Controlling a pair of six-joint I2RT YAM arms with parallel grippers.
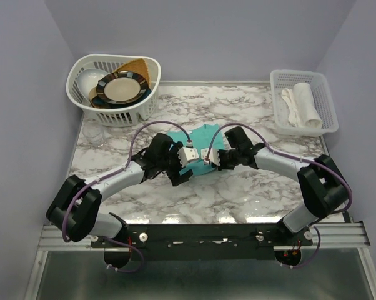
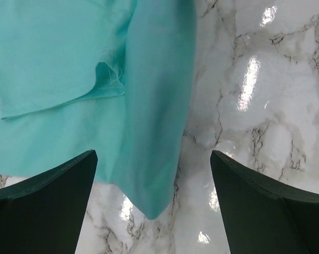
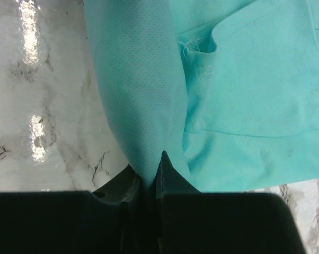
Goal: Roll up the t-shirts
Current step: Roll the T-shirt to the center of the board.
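Lying near the middle of the white, grey-veined marble worktop [image 1: 238, 194] is a teal-green short-sleeved t-shirt of thin soft fabric [image 1: 200, 136], bunched up and partly hidden under both arms in the top view. The two arms reach inward from either side and meet over it.

The left pincer [image 2: 153, 154] gapes as wide as it goes and has hold of nothing. In its wrist view one dark finger [image 2: 48, 196] sits at the lower edge of the cloth, while the other [image 2: 265, 206] hangs over bare marble. A long folded strip of the t-shirt runs down between them and ends in a rounded corner. A hemmed flap with a few loose threads lies on the fabric to the left of that strip.

The right pincer [image 3: 149, 169] is clamped nearly closed on a fold of the t-shirt, the cloth pinched between its fingertips. From there the fabric widens upward as a smooth ridge, with more creased layers spread to its right.

At the back left stands a white slotted plastic basket [image 1: 122, 115] holding a dark-rimmed round plate [image 1: 119, 89], and a clear drinking glass [image 1: 94, 134] stands just in front of it. At the back right a white mesh plastic tray [image 1: 328, 119] holds a rolled white cloth [image 1: 303, 103].
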